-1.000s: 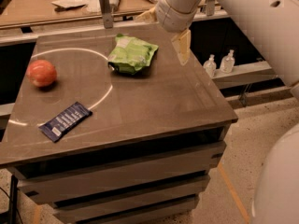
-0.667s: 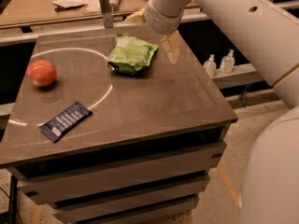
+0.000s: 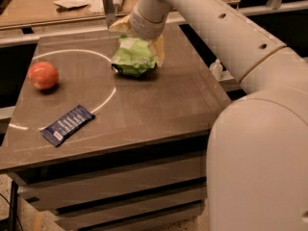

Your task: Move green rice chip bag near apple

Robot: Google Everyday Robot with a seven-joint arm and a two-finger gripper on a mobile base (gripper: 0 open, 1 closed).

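Brown surface (image 3: 159,105) carries the bag (image 3: 134,59) well to the right of the apple (image 3: 43,75). The claw (image 3: 138,43) sits over the bag, spread wide astride it and not yet closed. The grasp looks to be the step in hand: next comes closing on the bag, lifting, and carrying it left to just beside the apple.

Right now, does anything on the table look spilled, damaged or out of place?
Nothing stands out. The bag sits crinkled under the gripper at the far side of the table. The apple and the blue bar lie apart to the left. No spill shows.
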